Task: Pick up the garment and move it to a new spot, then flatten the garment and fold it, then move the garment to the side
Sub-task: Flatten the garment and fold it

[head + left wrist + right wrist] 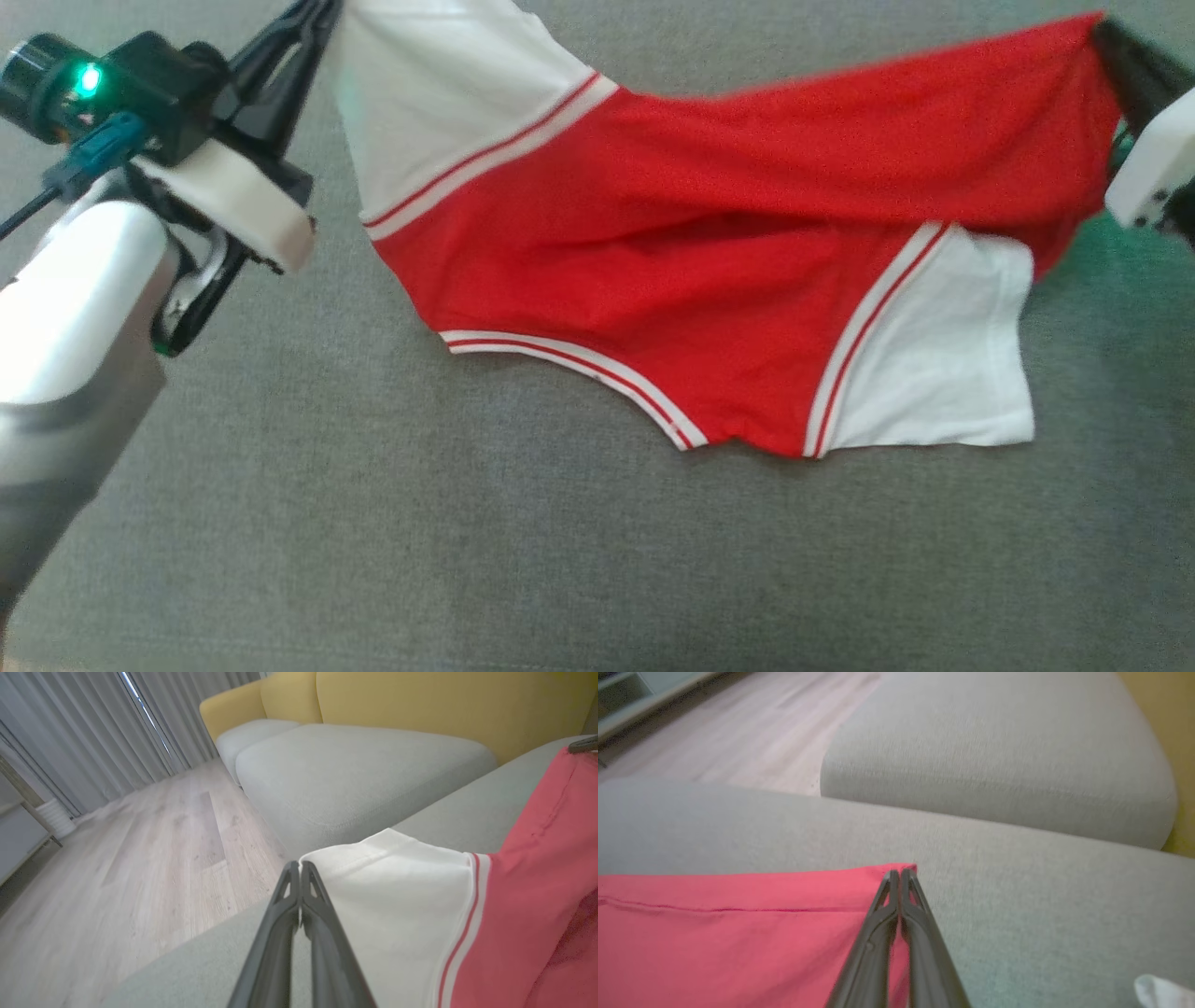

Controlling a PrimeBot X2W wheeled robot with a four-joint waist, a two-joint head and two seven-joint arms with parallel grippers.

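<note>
The garment point(653, 233), a red shirt with white sleeves and red-and-white striped trim, hangs stretched between the two arms above a grey sofa cushion point(373, 541), over its far part. The left pincer point(317, 19) is clenched on the edge of one white sleeve. In the left wrist view its two dark fingers point(280, 933) lie pressed together, with the white cloth caught at their tips. The right pincer point(1106, 37) is clenched on a red corner of the garment, and in the right wrist view its fingers meet right at that corner. Between the two grips the top edge of the cloth sags slightly. The body drops in soft folds, and the other white sleeve hangs low on the right side. Whether the striped neckline touches the cushion I cannot tell. Beyond the cushion's left edge are a pale wood floor point(117, 868) and grey curtains point(70, 732), with a second grey cushion point(350, 774) and a yellow sofa back point(420, 700) nearby.
</note>
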